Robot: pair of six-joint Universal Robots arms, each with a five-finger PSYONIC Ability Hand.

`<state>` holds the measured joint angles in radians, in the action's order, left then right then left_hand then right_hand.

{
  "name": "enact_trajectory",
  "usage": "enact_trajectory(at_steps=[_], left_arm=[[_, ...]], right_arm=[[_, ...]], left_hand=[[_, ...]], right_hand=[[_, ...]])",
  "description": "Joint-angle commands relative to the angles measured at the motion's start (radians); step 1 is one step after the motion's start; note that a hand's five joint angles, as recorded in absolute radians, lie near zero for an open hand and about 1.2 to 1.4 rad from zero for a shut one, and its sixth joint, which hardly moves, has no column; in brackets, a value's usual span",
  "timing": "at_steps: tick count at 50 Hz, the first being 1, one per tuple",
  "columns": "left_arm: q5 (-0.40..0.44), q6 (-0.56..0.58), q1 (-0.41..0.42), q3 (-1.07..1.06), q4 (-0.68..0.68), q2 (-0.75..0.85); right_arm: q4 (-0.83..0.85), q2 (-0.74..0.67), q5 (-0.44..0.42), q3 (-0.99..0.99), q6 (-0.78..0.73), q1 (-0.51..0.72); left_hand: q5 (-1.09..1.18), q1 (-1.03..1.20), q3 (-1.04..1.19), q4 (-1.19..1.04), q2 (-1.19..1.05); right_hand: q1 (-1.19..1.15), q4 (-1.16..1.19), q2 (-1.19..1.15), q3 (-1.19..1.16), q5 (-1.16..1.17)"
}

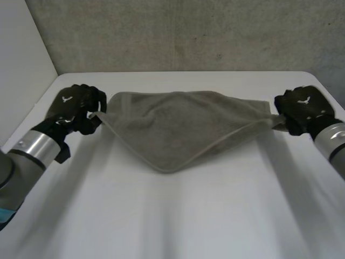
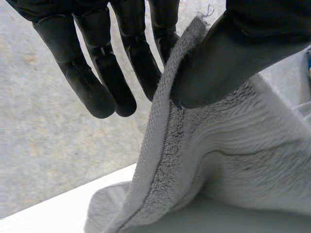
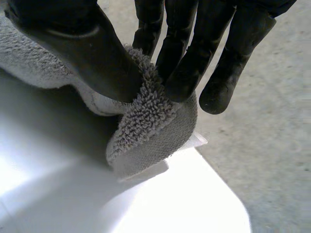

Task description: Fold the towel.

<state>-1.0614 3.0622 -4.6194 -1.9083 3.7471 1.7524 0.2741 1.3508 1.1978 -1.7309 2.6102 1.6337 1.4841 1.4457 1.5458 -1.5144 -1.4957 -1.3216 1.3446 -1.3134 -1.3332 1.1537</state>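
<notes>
- grey terry towel stretched left-to-right across mid frame over white surface, slack point toward lower centre
- left hand fingers pinch left corner; right hand fingers pinch right corner

towel: grey terry cloth, fuzzy looped pile, totally matt, with a flatter stitched hem at the edge
table: white, smooth, bit of a sheen
left hand: black, matt, smooth plastic or rubber by the look
right hand: same black matt finish
left forearm: brushed grey metal, slightly shiny
wall behind the table: rough, speckled concrete, dull
</notes>
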Motion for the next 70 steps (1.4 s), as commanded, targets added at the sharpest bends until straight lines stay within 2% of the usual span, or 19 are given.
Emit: enact_trajectory(at_steps=[1,11,20,23,28,29,31,35,38,40,42,45,60,61,62,63,64,65,70], left_arm=[[0.000,0.000,-0.073,-0.072,-0.096,-0.190],[0.014,-0.002,-0.156,-0.133,-0.248,-0.398],[0.032,0.000,-0.162,-0.178,-0.270,-0.400],[0.031,0.001,-0.154,-0.175,-0.253,-0.364],[0.011,-0.002,-0.084,-0.092,-0.141,-0.144],[0.011,-0.002,-0.084,-0.092,-0.141,-0.143],[-0.009,-0.002,-0.061,-0.014,-0.130,-0.015],[-0.047,0.000,-0.039,0.084,-0.133,0.112],[-0.072,0.000,-0.029,0.138,-0.138,0.177],[-0.098,0.001,-0.016,0.199,-0.150,0.242],[-0.144,0.013,0.011,0.322,-0.171,0.358],[-0.178,0.036,0.031,0.411,-0.188,0.424],[-0.273,0.116,0.093,0.739,-0.314,0.662],[-0.270,0.118,0.099,0.762,-0.337,0.673],[-0.270,0.118,0.099,0.762,-0.337,0.673],[-0.272,0.118,0.105,0.769,-0.361,0.674],[-0.272,0.118,0.105,0.769,-0.362,0.674],[-0.275,0.118,0.114,0.772,-0.386,0.667],[-0.276,0.116,0.126,0.761,-0.427,0.601]], right_arm=[[-0.156,0.179,0.000,-0.016,0.007,-0.045],[-0.387,0.381,-0.015,0.000,-0.007,-0.156],[-0.404,0.366,-0.080,0.011,-0.007,-0.186],[-0.386,0.297,-0.099,0.017,-0.009,-0.181],[-0.346,0.133,-0.090,0.074,-0.004,-0.164],[-0.340,0.079,-0.086,0.098,-0.004,-0.158],[-0.339,0.025,-0.076,0.129,-0.004,-0.152],[-0.340,-0.149,-0.023,0.252,0.004,-0.094],[-0.340,-0.203,-0.001,0.303,0.005,-0.072],[-0.340,-0.318,0.051,0.411,0.010,-0.049],[-0.340,-0.361,0.074,0.456,0.011,-0.043],[-0.339,-0.436,0.100,0.540,0.024,-0.034],[-0.297,-0.661,0.207,0.830,0.059,0.038],[-0.297,-0.661,0.207,0.830,0.059,0.038],[-0.294,-0.671,0.220,0.841,0.060,0.043],[-0.294,-0.674,0.241,0.843,0.060,0.047],[-0.294,-0.674,0.241,0.843,0.060,0.048],[-0.294,-0.673,0.262,0.841,0.064,0.054],[-0.291,-0.642,0.292,0.800,0.067,0.061]], left_hand=[[-0.262,-0.049,-0.150,0.118,0.099],[-0.262,-0.049,-0.150,0.118,0.099],[-0.262,-0.049,-0.150,0.118,0.099],[-0.262,-0.049,-0.150,0.118,0.099],[-0.262,-0.049,-0.150,0.118,0.099],[-0.262,-0.049,-0.150,0.118,0.099],[-0.262,-0.049,-0.150,0.118,0.099],[-0.262,-0.049,-0.150,0.118,0.099],[-0.262,-0.049,-0.150,0.118,0.099],[-0.262,-0.049,-0.150,0.118,0.099],[-0.262,-0.049,-0.150,0.118,0.099],[-0.262,-0.049,-0.150,0.118,0.099],[-0.262,-0.049,-0.150,0.118,0.099],[-0.306,-0.093,-0.193,0.161,0.143],[-0.306,-0.093,-0.193,0.162,0.143],[-1.108,-0.895,-0.995,0.964,0.945],[-1.116,-0.903,-1.003,0.972,0.953],[-1.480,-1.267,-1.367,1.335,1.317],[-1.469,-1.256,-1.356,1.324,1.306]], right_hand=[[-0.075,0.052,-0.083,-0.063,0.068],[-0.075,0.052,-0.083,-0.063,0.068],[-0.075,0.052,-0.083,-0.063,0.068],[-0.075,0.052,-0.083,-0.063,0.068],[-0.075,0.052,-0.083,-0.063,0.068],[-0.075,0.052,-0.083,-0.063,0.068],[-0.075,0.052,-0.083,-0.063,0.068],[-0.075,0.052,-0.083,-0.063,0.068],[-0.075,0.052,-0.083,-0.063,0.068],[-0.075,0.052,-0.083,-0.063,0.068],[-0.075,0.052,-0.083,-0.063,0.068],[-0.075,0.052,-0.083,-0.063,0.068],[-0.073,0.050,-0.081,-0.061,0.066],[-0.073,0.050,-0.081,-0.061,0.066],[0.535,-0.558,0.527,0.546,-0.542],[1.147,-1.170,1.139,1.159,-1.154],[1.147,-1.170,1.139,1.159,-1.154],[1.147,-1.170,1.139,1.159,-1.154],[1.147,-1.170,1.139,1.159,-1.154]])
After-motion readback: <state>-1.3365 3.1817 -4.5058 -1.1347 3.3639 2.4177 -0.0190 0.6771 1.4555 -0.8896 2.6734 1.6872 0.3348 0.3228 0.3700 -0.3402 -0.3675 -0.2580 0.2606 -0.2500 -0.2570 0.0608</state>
